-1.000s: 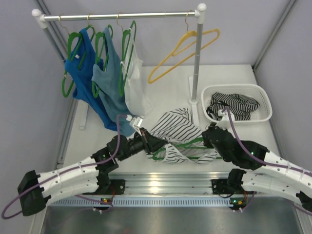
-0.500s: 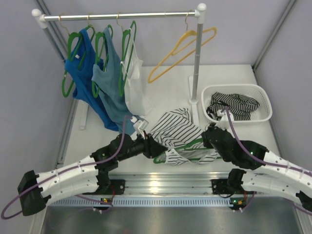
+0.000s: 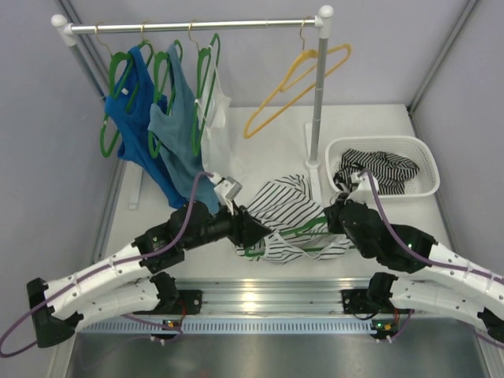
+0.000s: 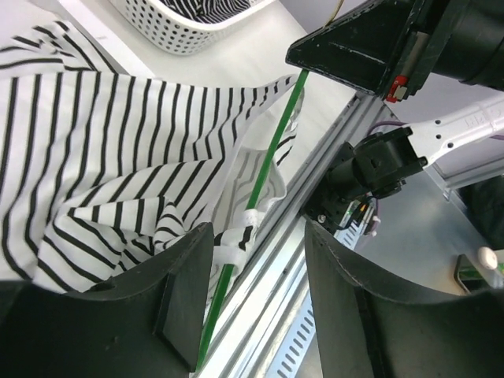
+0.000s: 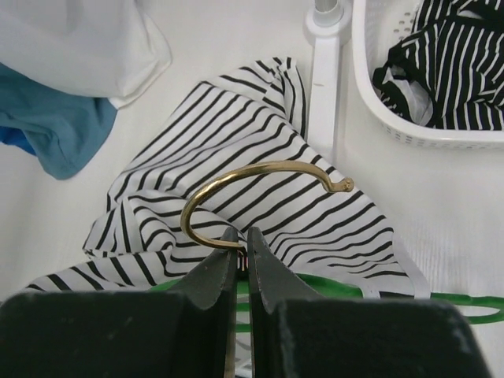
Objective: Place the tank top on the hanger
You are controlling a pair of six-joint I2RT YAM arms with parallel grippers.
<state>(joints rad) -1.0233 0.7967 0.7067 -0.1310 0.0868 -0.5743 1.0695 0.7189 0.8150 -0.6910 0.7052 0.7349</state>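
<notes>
The tank top [image 3: 287,209], white with thin black stripes, lies crumpled on the table in front of the rack post. The green hanger [image 3: 293,233] is threaded partly through it, and its bar [image 4: 272,153] runs out under the fabric [image 4: 102,157]. My right gripper [image 3: 337,217] is shut on the base of the hanger's brass hook [image 5: 260,169], right gripper [image 5: 243,246] jaws pressed together. My left gripper [image 3: 250,228] sits at the top's left edge; in its own view the left gripper [image 4: 256,303] is open, the green bar and a white strap just beside its left finger, nothing gripped.
A clothes rack [image 3: 189,26] at the back holds blue, teal and white tops on green hangers and an empty yellow hanger [image 3: 295,83]. Its right post [image 3: 316,102] stands beside a white basket [image 3: 383,146] holding a darker striped garment. An aluminium rail [image 3: 260,299] lines the near edge.
My left gripper has opened wide, let go of the fabric and risen a little. The right gripper keeps its hold on the hook.
</notes>
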